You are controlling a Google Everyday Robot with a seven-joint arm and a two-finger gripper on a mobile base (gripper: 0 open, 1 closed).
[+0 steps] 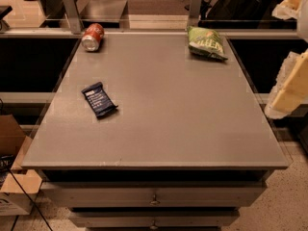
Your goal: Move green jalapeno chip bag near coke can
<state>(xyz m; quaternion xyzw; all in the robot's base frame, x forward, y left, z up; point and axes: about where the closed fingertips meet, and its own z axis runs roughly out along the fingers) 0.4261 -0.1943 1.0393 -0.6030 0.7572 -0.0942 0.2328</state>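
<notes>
The green jalapeno chip bag (206, 43) lies at the far right corner of the grey table (163, 129). The coke can (92, 36), red with a silver top, lies on its side at the far left corner, well apart from the bag. My gripper (285, 52) hangs at the right edge of the view, off the table's right side and nearer to me than the bag. Its two pale fingers (291, 85) stand wide apart with nothing between them.
A dark blue flat wrapped bar (99, 99) lies left of the table's middle. A metal rail with two posts (70, 6) runs behind the far edge. Drawers (154, 196) sit under the front edge. Cardboard boxes (12, 177) stand on the floor at left.
</notes>
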